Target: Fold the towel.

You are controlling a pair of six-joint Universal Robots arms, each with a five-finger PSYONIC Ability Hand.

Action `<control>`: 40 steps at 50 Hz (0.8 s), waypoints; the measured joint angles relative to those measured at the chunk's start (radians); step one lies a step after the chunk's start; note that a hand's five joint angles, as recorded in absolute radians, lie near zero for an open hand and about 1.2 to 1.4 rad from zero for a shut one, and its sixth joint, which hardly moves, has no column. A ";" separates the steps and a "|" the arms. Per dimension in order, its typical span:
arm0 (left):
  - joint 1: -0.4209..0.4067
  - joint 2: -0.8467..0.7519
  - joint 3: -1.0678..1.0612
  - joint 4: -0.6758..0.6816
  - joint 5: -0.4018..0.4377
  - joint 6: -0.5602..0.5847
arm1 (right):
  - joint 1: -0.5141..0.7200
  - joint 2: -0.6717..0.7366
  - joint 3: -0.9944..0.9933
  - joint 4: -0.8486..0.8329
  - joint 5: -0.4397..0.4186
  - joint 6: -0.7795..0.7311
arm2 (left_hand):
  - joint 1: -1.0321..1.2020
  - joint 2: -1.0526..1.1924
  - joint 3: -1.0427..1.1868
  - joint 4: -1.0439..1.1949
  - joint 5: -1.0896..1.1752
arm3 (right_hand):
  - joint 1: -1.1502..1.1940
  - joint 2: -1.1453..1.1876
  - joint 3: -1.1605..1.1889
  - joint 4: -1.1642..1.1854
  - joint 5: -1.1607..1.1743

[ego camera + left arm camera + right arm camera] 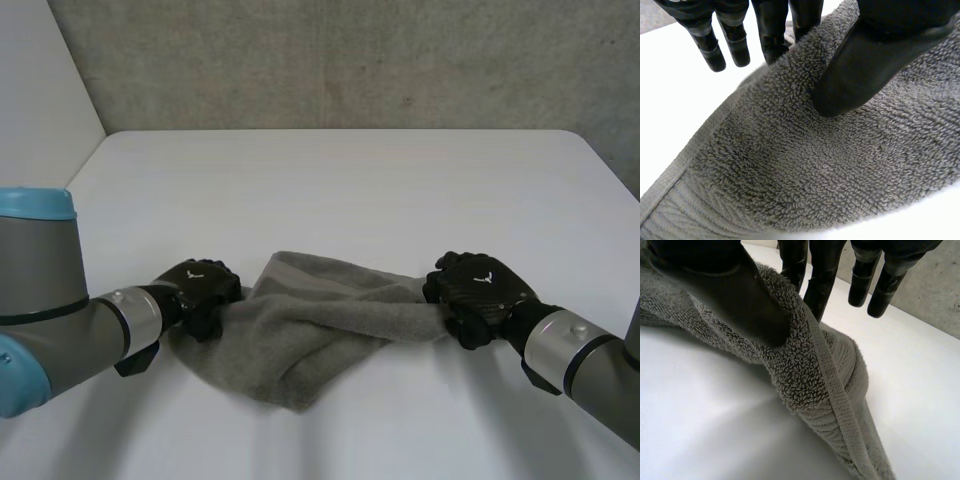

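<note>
**Towel bunched between two gripping hands**

We begin with the white table (350, 180), which lies under the towel and runs on bare beyond it to the grey wall (350, 60). The towel (300, 320) itself is grey terry, crumpled into a loose heap on the table. One fold is drawn out like a thick band across its upper part, and a rounded lobe sags from its near side.

On either side of the towel we see the arms. The left arm (60, 320) reaches in to the towel's left end and the right arm (590, 360) to its right end.

The left hand (200, 285) grasps the towel at that left end. In its wrist view the thumb (860, 65) presses down on the pile of the towel (815, 165), while some of the fingers (772, 30) pass behind the towel's edge and others hang free beside it.

The right hand (480, 290) grips the towel's right end, where the drawn-out fold meets it. In its wrist view the thumb (735, 295) sits against one face of the towel (805, 370) and the fingers (822, 275) against the other. The cloth is pinched between them and lifted off the table there.

Smallest, we note the flat woven hem band (840, 395), running along the towel's edge from the right hand's grip down to the table.
</note>
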 measured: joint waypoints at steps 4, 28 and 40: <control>0.003 0.041 -0.018 0.000 0.001 -0.011 | 0.000 -0.032 -0.013 0.058 -0.007 -0.032 | -0.002 -0.004 0.000 0.000 -0.014 | 0.000 0.000 0.000 0.000 0.000; 0.070 0.102 -0.146 0.025 0.002 -0.016 | 0.004 -0.036 -0.008 0.107 -0.032 -0.069 | -0.166 -0.173 0.000 0.000 -0.189 | 0.000 0.000 0.000 0.000 0.000; 0.085 0.118 -0.097 0.029 -0.001 -0.009 | 0.016 -0.030 -0.083 0.142 -0.033 -0.085 | 0.079 0.097 0.000 0.000 0.085 | 0.000 0.000 0.000 0.000 0.000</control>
